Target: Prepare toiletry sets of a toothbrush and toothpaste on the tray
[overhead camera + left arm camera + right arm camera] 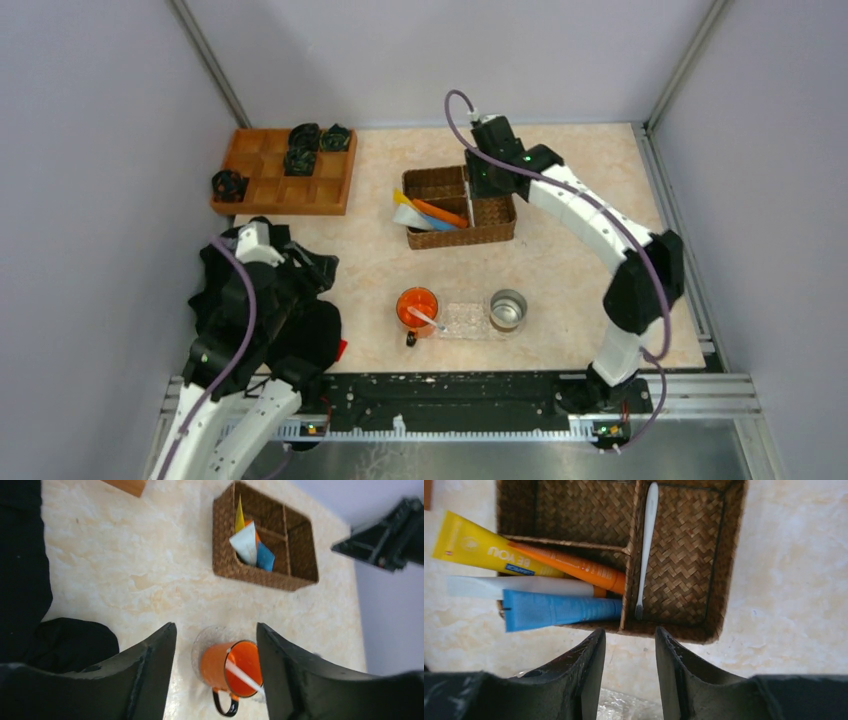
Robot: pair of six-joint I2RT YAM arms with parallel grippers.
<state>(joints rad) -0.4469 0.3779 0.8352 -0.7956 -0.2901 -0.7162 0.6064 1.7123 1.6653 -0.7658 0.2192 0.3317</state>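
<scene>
Looking from the top view, a wicker basket (493,212) is seen mid-table, split into compartments. Four wedge-shaped tubes are laid in its left near compartment, flat tails poking out over the left rim: yellow tube (403,196), orange tube (442,212), blue tube (438,224), white tube (408,218). The clear tray (463,320), bumpy and see-through, is placed well apart from the basket on the arm-base side. An orange mug (417,305) is set at its left end and a steel cup (508,310) at its right. Whether they stand on it or just beside it cannot be told. A slim white mug toothbrush (425,318) is leaned in the mug. A wooden compartment tray (262,190) is placed left of the basket. The right arm (590,215) is reached over the basket's far rim.

From the left wrist, the left gripper (216,626) is shown with jaws wide apart and nothing held. The mug is framed in the gap, with the basket beyond it.

From the right wrist, the right gripper (629,630) is shown parted and empty, just short of the basket's near wall. A white basket toothbrush (646,545) is laid alone in the right compartment, along the divider, bristles toward the near wall. White lettering is printed on the yellow tube. The blue tube is laid closest to the near wall.
</scene>
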